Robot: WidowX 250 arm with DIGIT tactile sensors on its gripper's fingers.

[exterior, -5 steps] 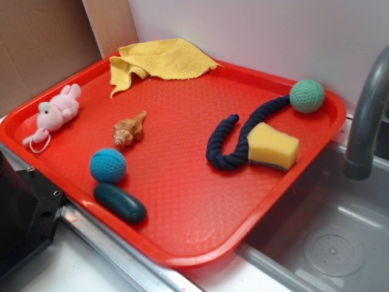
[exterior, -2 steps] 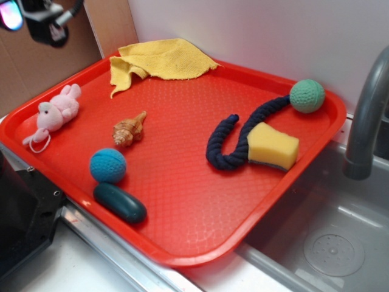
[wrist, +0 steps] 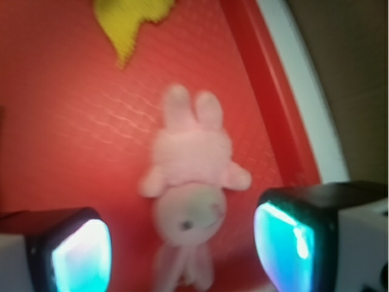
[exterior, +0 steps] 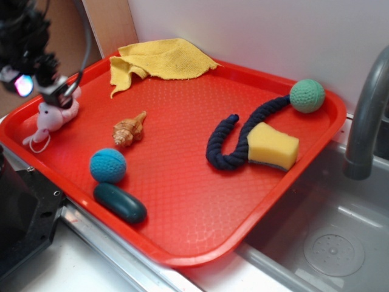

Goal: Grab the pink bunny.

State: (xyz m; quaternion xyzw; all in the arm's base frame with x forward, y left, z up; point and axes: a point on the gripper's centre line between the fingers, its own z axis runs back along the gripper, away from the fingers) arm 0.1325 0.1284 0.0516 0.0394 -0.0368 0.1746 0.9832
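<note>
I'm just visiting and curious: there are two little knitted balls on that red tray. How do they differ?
The blue ball sits near the tray's front-left edge, next to a dark teal oval piece; the green ball sits far across at the back-right corner, at the end of the navy rope. The blue ball looks somewhat larger, though it is also nearer the camera. Both are round, crocheted, and lying loose on the red tray.
</note>
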